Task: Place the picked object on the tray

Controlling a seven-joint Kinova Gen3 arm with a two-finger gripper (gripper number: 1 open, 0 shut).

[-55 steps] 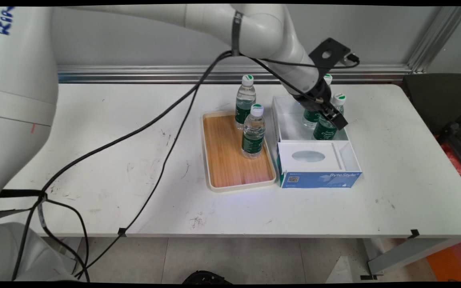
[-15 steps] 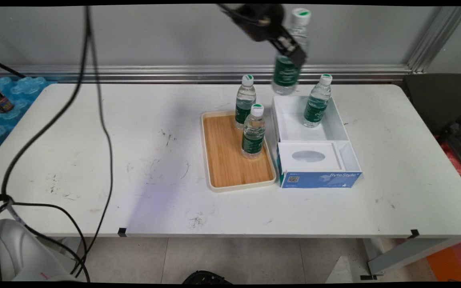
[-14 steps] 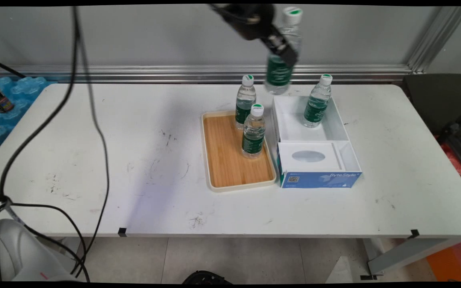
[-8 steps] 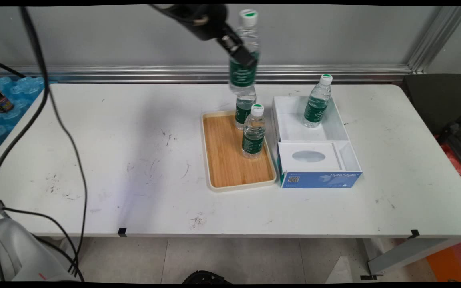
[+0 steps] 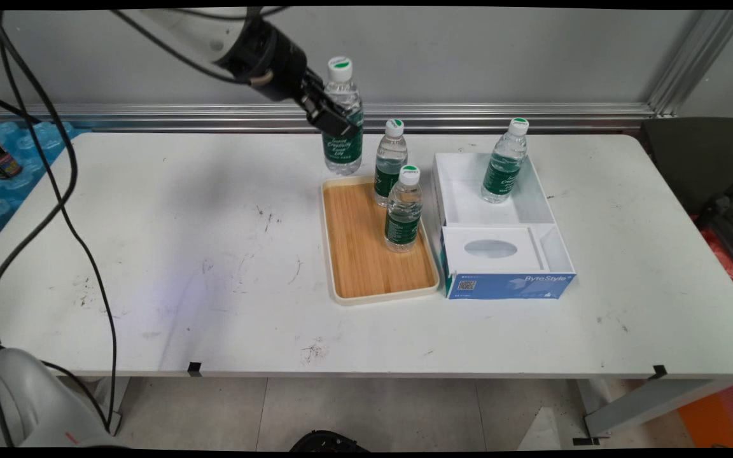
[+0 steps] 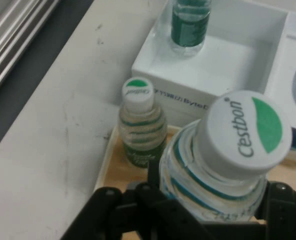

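Water bottle (image 5: 343, 143) clamped round its green label by the black gripper (image 5: 335, 121), fingers shut on both sides of it, as the hand view confirms. Held upright, green-and-white cap on top, at the table's (image 5: 182, 222) far side, about over the far left corner of the wooden tray (image 5: 366, 294); seemingly clear of every surface, though the gap underneath cannot be made out for certain.

Just to its right, the far tray bottle (image 5: 390, 162), close but apart. Nearer on the same tray, the near tray bottle (image 5: 403, 210). Right of the tray, touching or almost touching it, the white box (image 5: 506, 285) with a boxed bottle (image 5: 504, 162) standing in its far compartment.

By judgement, for handling well: hold the grip firm on the label band, where the ribbed plastic gives least. Carry level, cap up, without swinging, since the water inside will slosh and pull. Mind the far tray bottle on the right, tall and light enough to topple at a brush. Leave room under the base when passing the tray's raised rim.

Writing: "Cestbon" on the held cap in the hand view; "ByteStyle" on the box's blue near face, beside a small square code. Label text on the bottles too fine to read.
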